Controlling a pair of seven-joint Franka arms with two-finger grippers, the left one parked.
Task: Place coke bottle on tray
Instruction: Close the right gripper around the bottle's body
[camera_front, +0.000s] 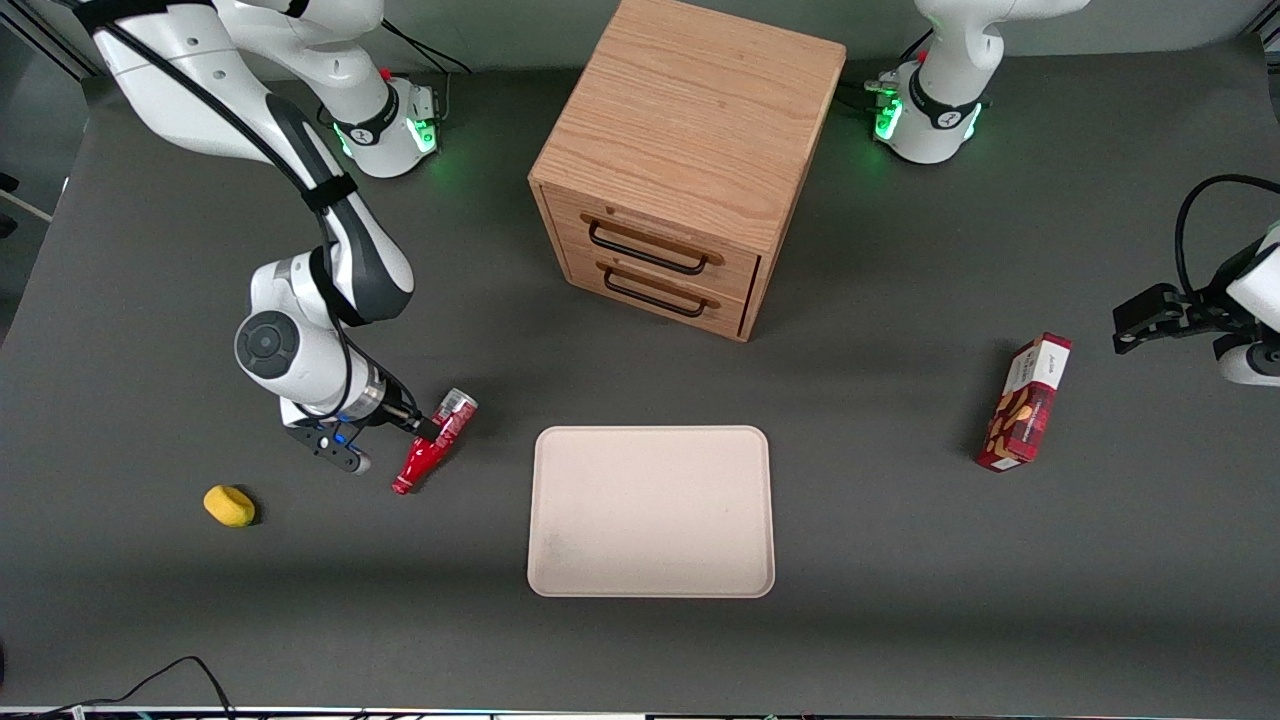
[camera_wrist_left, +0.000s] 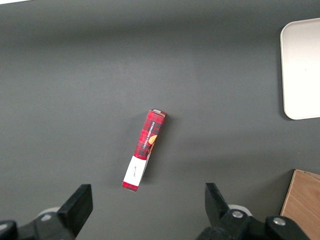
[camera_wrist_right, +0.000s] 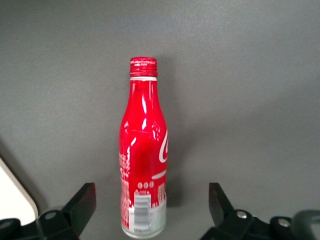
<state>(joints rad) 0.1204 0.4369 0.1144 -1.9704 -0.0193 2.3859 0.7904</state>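
On the dark grey table (camera_front: 900, 620), nearest the front camera, lies the tray (camera_front: 651, 511), flat and bare, a short way from the jaws toward the parked arm's end, with open table between them. A small yellow object (camera_front: 229, 505) sits near the jaws toward the working arm's end, a little nearer the camera than they are, and apart from both bottle and tray. The gripper (camera_front: 400, 430) hangs low over the table, its jaws spread wide and holding nothing. In the right wrist view the coke bottle (camera_wrist_right: 142, 165) lies between the two dark fingers (camera_wrist_right: 80, 205) with a clear gap to each one, its silvery base end close in toward the gripper (camera_wrist_right: 150, 220) and its red cap pointing away. In the front view the bottle lies on its side on the table, just beside the tray's far corner but not touching it, its cap end nearer the camera than its base. Farther off, a red snack box (camera_front: 1026, 403) rests well apart toward the parked arm's end. Farthest from the camera stands a wooden drawer cabinet (camera_front: 690, 160), both drawers closed.
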